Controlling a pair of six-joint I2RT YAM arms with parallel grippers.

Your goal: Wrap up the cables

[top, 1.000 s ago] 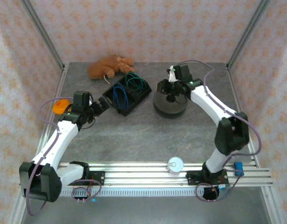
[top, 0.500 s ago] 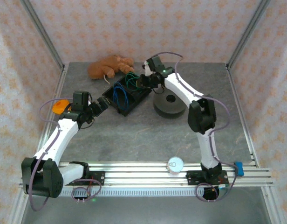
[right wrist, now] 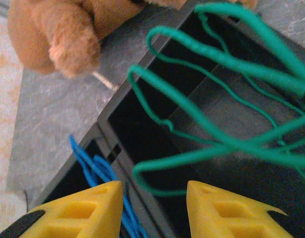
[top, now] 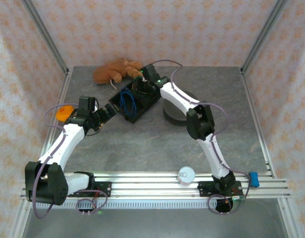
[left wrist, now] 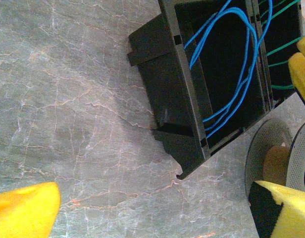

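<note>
Two cables lie in a black two-compartment box (top: 134, 105). The blue cable (top: 126, 100) (left wrist: 237, 64) is coiled in the left compartment. The green cable (right wrist: 219, 57) (left wrist: 286, 45) loops up out of the right one. My right gripper (top: 142, 86) (right wrist: 155, 198) hovers over the green compartment, open, with one green loop lying between its yellow fingertips (right wrist: 88, 208) and touching neither. My left gripper (top: 109, 113) (left wrist: 157, 213) is wide open over bare table just left of the box. The grey spool (top: 178, 113) (left wrist: 276, 156) stands right of the box, partly hidden by the right arm.
A brown plush toy (top: 117, 70) (right wrist: 58, 29) lies behind the box. An orange object (top: 64, 112) sits at the left edge behind the left arm. A white cup (top: 186, 174) rests on the front rail. Patterned walls close in three sides.
My right arm swung left from above the spool to over the box's green compartment, and its jaws opened wider. The left arm barely moved.
</note>
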